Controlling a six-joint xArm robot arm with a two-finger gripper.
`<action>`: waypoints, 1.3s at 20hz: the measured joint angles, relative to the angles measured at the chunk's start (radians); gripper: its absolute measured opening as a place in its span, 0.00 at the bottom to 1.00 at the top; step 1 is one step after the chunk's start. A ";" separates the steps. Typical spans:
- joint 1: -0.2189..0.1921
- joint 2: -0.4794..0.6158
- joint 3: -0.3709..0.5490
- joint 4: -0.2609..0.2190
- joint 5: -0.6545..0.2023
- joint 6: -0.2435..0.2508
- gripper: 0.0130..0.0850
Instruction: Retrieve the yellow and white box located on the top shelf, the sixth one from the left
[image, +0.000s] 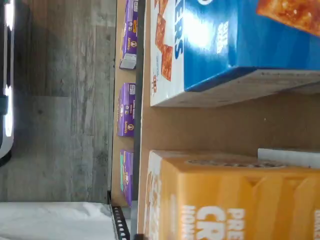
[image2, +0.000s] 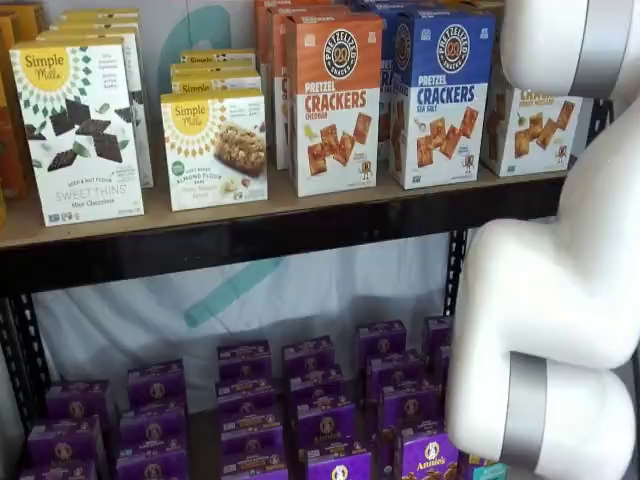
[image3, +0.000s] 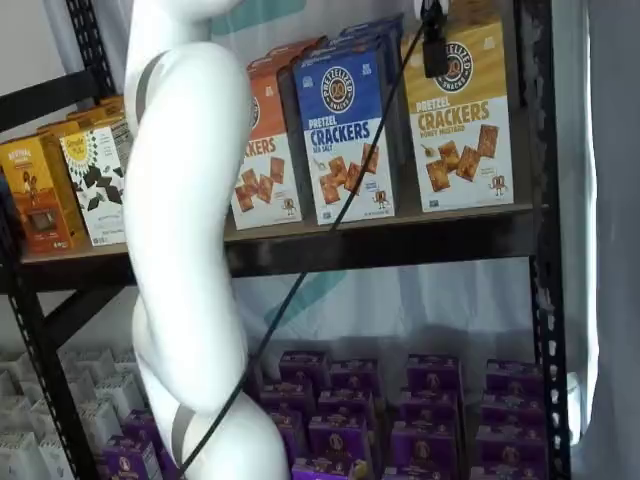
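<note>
A bare strip of the top shelf (image: 210, 125) lies open between the blue box (image: 240, 45) and the yellow and white box (image: 235, 200). In a shelf view the blue box (image3: 345, 130) stands at nine o'clock of the yellow and white box (image3: 460, 120), a black upright (image3: 540, 250) at three o'clock.

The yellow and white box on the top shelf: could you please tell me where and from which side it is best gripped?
Probably the top end of the yellow and white box, taken across its narrow sides and approached from above at the front. It stands upright at the front edge of the top shelf, with a gap to the blue box and open space on its other side, so fingers should fit on both sides.
</note>
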 joint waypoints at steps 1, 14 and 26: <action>0.000 0.000 0.000 0.001 0.001 0.000 0.89; -0.007 -0.008 0.015 0.013 -0.013 -0.004 0.78; -0.011 -0.012 0.020 0.017 -0.015 -0.006 0.67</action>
